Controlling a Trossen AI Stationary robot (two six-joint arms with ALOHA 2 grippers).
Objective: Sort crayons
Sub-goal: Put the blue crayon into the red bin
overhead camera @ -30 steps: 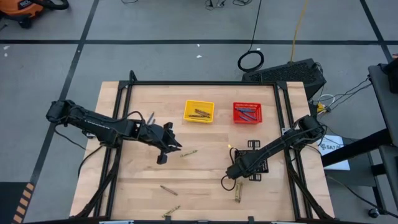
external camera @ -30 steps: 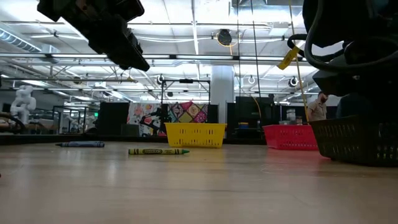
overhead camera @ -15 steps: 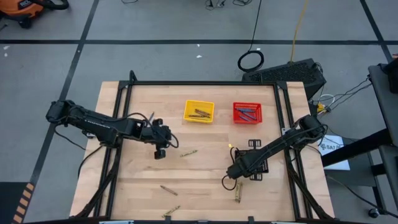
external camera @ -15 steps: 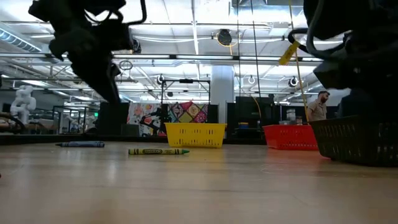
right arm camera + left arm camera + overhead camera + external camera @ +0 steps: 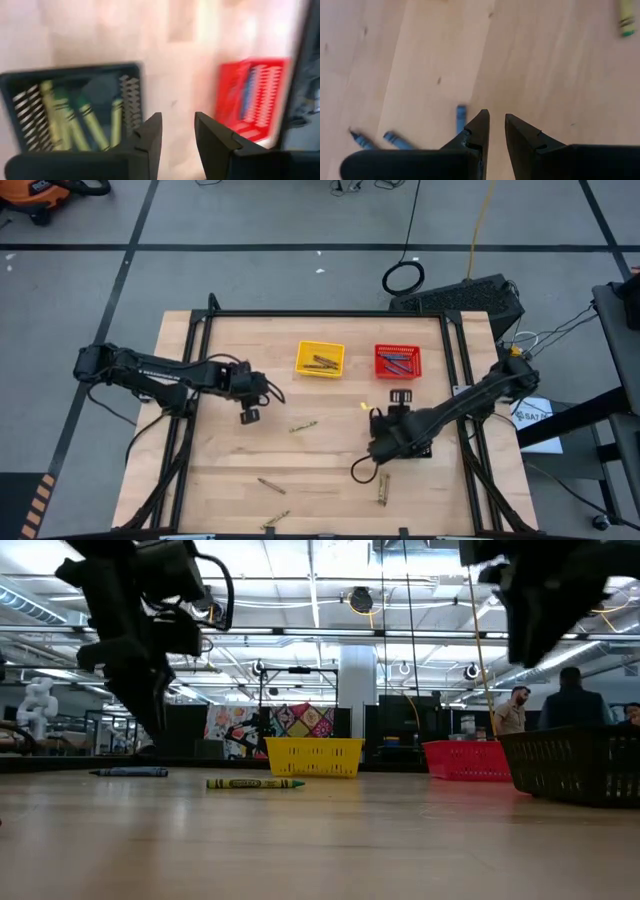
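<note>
The table is pale wood in a black frame, standing on a grey floor crossed by dark lines; seen from table height, the room behind is a wide hall with ceiling lights and two people at the far right. Three baskets sit on the wood: a yellow basket and a red basket side by side near the far edge, and a black basket toward the right side, partly under the right arm. Crayons lie in all three. Loose crayons on the table number about four besides the blue ones: one near the middle, one lower left of it, and one each at the near edge and below the right arm. Blue crayons show near the left gripper, which hangs above the wood with fingers slightly parted and empty. The right gripper hovers between the black and red baskets, fingers apart, holding nothing
</note>
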